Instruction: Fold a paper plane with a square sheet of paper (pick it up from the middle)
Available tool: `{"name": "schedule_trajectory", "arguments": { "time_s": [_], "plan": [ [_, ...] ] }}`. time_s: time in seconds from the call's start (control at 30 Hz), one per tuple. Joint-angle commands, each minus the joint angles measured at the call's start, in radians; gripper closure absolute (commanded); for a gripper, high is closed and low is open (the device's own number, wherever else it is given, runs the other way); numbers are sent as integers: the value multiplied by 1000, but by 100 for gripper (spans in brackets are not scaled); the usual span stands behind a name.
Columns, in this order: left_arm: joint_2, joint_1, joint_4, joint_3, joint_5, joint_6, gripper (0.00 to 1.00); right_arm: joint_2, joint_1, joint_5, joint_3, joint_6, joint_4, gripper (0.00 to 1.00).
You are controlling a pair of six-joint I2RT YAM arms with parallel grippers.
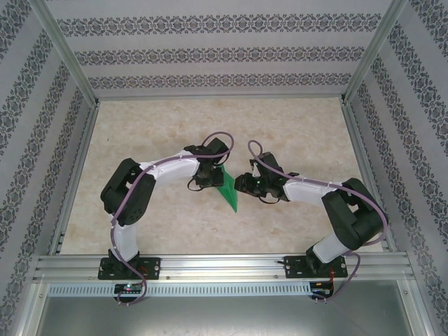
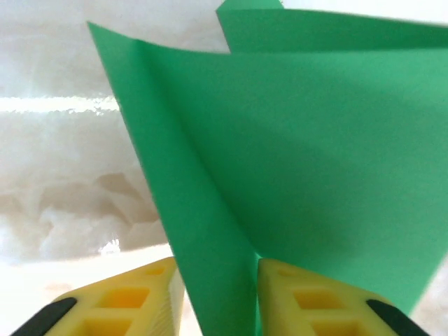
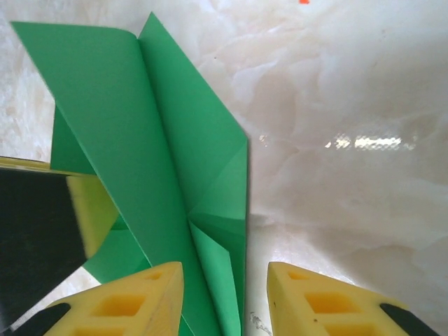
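Note:
The square sheet of paper [image 1: 228, 189] is bright green and folded into a narrow pointed shape with creases. It stands tilted over the table's middle, between my two grippers. My left gripper [image 1: 211, 178] is closing on its left side. In the left wrist view the paper [image 2: 294, 140] fills the narrow gap of the left gripper [image 2: 215, 273] and touches both yellow fingers. My right gripper [image 3: 224, 273] is open. The paper [image 3: 161, 140] lies against its left finger [image 3: 133, 301], and bare table shows before the right one [image 3: 315, 301].
The marbled table top [image 1: 210, 126] is fenced by aluminium rails, with a front rail [image 1: 224, 266] by the arm bases and patterned walls [image 1: 210, 49] behind and at the sides. A finger of the left gripper [image 3: 91, 206] stands close at the left of the right wrist view.

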Motion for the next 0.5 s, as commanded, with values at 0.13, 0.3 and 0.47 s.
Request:
{"name": "schedule_trajectory", "arguments": {
  "time_s": [0.13,0.3,0.47],
  "plan": [
    [-38,-9,60,-18,-35,-2,73,32,47,-25,38,-40,35,62],
    [-39,-9,63,-28,-38,0,84,79,48,-43,62,-50,36,61],
    [-39,-10,60,-36,-40,8,85,88,53,-43,68,-47,43,60]
  ]
}}
